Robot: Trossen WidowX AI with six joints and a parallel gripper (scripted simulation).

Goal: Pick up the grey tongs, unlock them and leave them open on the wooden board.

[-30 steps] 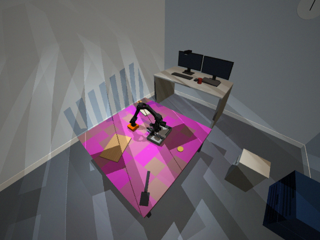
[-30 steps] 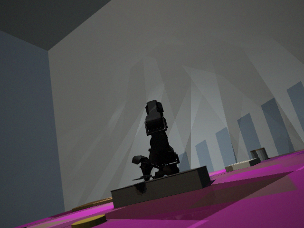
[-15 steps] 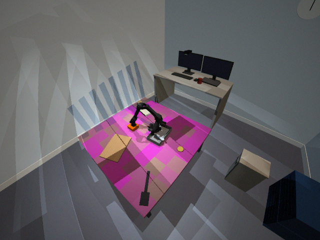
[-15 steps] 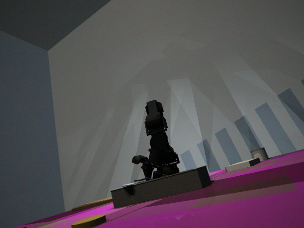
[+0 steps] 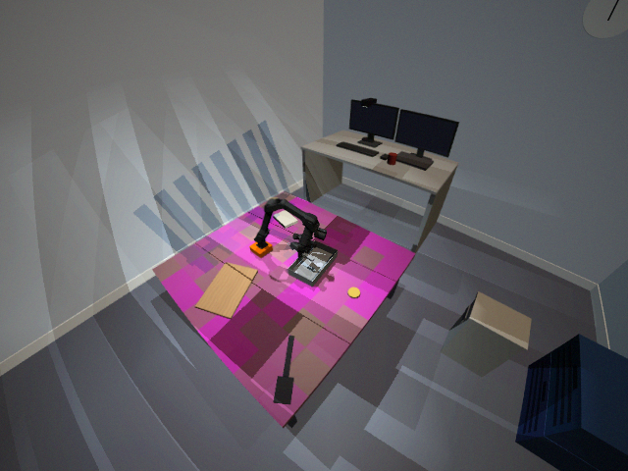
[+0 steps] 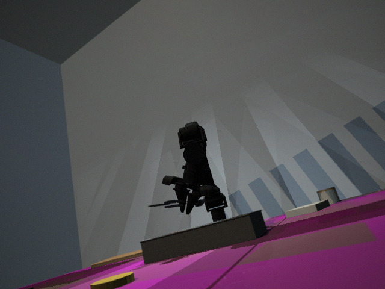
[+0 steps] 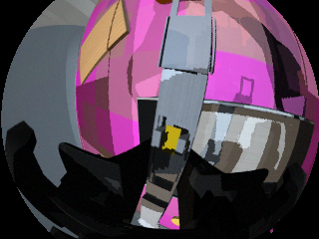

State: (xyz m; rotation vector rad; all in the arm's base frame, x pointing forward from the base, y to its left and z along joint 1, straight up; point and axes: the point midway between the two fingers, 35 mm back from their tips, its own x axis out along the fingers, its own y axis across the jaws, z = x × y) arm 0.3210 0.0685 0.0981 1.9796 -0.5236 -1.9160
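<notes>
The top view looks down from high up and far off, at a slant, over the whole pink table (image 5: pixel 284 304) (image 6: pixel 310 248) (image 7: pixel 239 75). The exterior view sits low and closer, looking a bit up past the tin (image 5: pixel 299 279) (image 6: pixel 198 238) (image 7: pixel 294 131) at the wall. The wrist view looks out along the gripper (image 5: pixel 304 253) (image 6: pixel 186 211) (image 7: pixel 166 142) from very near. The top and wrist views share the board (image 5: pixel 228 289) (image 7: pixel 103 41).

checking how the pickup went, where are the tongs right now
The tongs are gripped in the claw, held above the roasting tin in the exterior view, roughly level and clear of its rim.
</notes>
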